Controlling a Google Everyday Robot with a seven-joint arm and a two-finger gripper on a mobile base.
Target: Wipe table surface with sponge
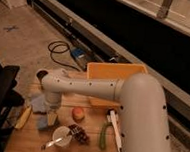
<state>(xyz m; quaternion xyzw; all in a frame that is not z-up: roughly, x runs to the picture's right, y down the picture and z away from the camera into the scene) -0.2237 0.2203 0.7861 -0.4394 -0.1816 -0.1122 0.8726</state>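
A white robot arm reaches across the wooden table surface (pixel 32 143), its gripper (pixel 49 112) pressed together low at the table's left side, just beside a light-blue sponge (pixel 41 121) (whether the foam is actually pinched cannot be told). The sponge looks light and soft, likely to squash; gripping across its short sides seems best. A grey-blue rag (pixel 38 101), yellow bin (pixel 109 71) and bowl (pixel 61 136) sit nearby.

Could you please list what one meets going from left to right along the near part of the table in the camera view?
Banana → sponge, with the end effector down beside it → white bowl → apple → green vegetable → white utensil.
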